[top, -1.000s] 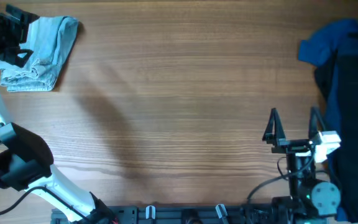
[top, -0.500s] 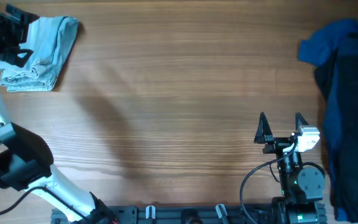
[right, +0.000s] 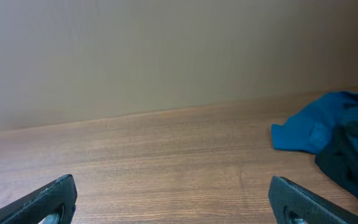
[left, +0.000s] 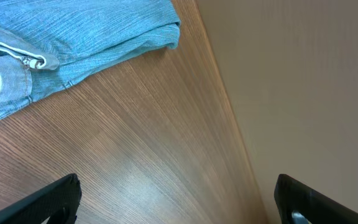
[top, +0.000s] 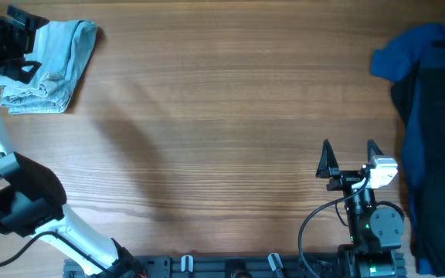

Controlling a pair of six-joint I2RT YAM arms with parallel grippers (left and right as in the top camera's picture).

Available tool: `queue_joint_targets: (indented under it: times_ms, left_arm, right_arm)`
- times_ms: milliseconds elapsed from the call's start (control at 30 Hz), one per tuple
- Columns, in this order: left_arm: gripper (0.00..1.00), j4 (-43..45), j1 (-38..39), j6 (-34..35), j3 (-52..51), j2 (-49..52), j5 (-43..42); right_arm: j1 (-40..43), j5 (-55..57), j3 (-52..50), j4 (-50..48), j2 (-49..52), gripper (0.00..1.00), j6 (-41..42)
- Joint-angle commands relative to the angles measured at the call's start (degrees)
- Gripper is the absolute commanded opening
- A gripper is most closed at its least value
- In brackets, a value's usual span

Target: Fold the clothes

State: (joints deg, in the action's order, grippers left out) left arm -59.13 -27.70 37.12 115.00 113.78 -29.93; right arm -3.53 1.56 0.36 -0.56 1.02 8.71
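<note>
You see the pair of light blue faded denim shorts (top: 49,66) lying as a compact folded bundle in the far left corner of the brown wooden desk (top: 222,116). The left gripper (left: 176,202) is well above them, its jaws spread wide with nothing between them. The right gripper (top: 349,150) stands near the front right of the desk, also wide open and empty, and a heap of dark blue and navy clothes (top: 431,116) lies at the right edge, well apart from the shorts.
</note>
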Motion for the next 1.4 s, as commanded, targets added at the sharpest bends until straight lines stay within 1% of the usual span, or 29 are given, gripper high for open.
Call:
queue_joint_targets:
  times_ms: [0,233,333,433,467,500,533,633,700,767,833,867,1000,1033,1133,1167,1200,1267,1367]
  left_arm:
    - [1.00,0.2,-0.2,-0.9,0.2,0.0,-0.7]
    - [1.00,0.1,-0.2,-0.9,0.2,-0.6,-0.5]
    - [1.00,0.1,0.6,-0.9,0.2,-5.8,-0.4]
    - [1.00,0.1,3.0,-0.9,0.2,-13.9,-0.4]
    - [1.00,0.1,4.9,-0.9,0.2,-17.6,-0.4]
    - [1.00,0.3,6.3,-0.9,0.2,-20.0,0.7]
    - [1.00,0.3,8.5,-0.9,0.2,-23.8,5.7]
    - [1.00,-2.3,15.2,-0.9,0.0,-31.9,13.6]
    - [1.00,-2.4,22.8,-0.9,-3.0,-39.2,19.5]
    - [1.00,-2.3,29.7,-0.9,-9.8,-46.8,23.7]
    - [1.00,-0.5,33.4,-0.9,-19.7,-54.5,24.1]
    - [1.00,1.0,33.8,-0.9,-24.4,-57.6,24.1]
    - [1.00,11.8,32.6,-0.9,-49.0,-71.4,25.0]
    - [1.00,15.8,32.1,-0.9,-56.4,-74.6,25.0]
    - [1.00,28.1,30.7,-0.7,-72.2,-81.1,25.1]
    - [1.00,36.0,30.0,-0.7,-79.4,-83.3,25.1]
    - [1.00,41.3,29.6,-0.7,-83.7,-84.5,25.2]
    - [1.00,55.3,28.9,-0.7,-93.7,-86.9,26.5]
    - [1.00,68.2,28.9,-0.7,-103.8,-90.7,28.4]
  right_arm:
    - [0.3,0.8,-0.1,-0.1,0.2,0.99,-1.0]
    - [0.3,0.8,-0.1,-0.1,0.2,1.00,-1.0]
    - [0.3,0.8,-0.1,-0.1,0.2,1.00,-1.1]
    - [0.3,0.8,-0.1,-0.1,0.2,1.00,-1.0]
    - [0.3,0.8,-0.1,-0.1,0.2,1.00,-1.1]
    - [0.3,0.8,-0.1,-0.1,0.2,1.00,-1.0]
    - [0.3,0.8,-0.1,-0.1,0.2,1.00,-1.1]
    - [0.3,0.8,-0.1,-0.1,0.2,1.00,-1.0]
    - [0.3,0.8,-0.1,-0.1,0.2,1.00,-1.0]
    - [0.3,0.8,-0.1,-0.1,0.2,1.00,-1.0]
    - [0.3,0.8,-0.1,-0.1,0.2,1.00,-1.0]
    - [0.3,0.8,-0.1,-0.1,0.2,1.00,-1.0]
    - [0.3,0.8,-0.1,-0.1,0.2,1.00,-1.0]
    - [0.3,0.8,-0.1,-0.1,0.2,1.00,-1.1]
    - [0.3,0.8,-0.1,-0.1,0.2,1.00,-1.0]
    - [0.3,0.8,0.0,-0.1,0.2,1.00,-1.0]
    - [0.3,0.8,-0.1,-0.1,0.2,1.00,-1.0]
    - [0.3,0.8,-0.1,-0.1,0.2,1.00,-1.0]
    - [0.3,0.8,-0.1,-0.1,0.2,1.00,-1.1]
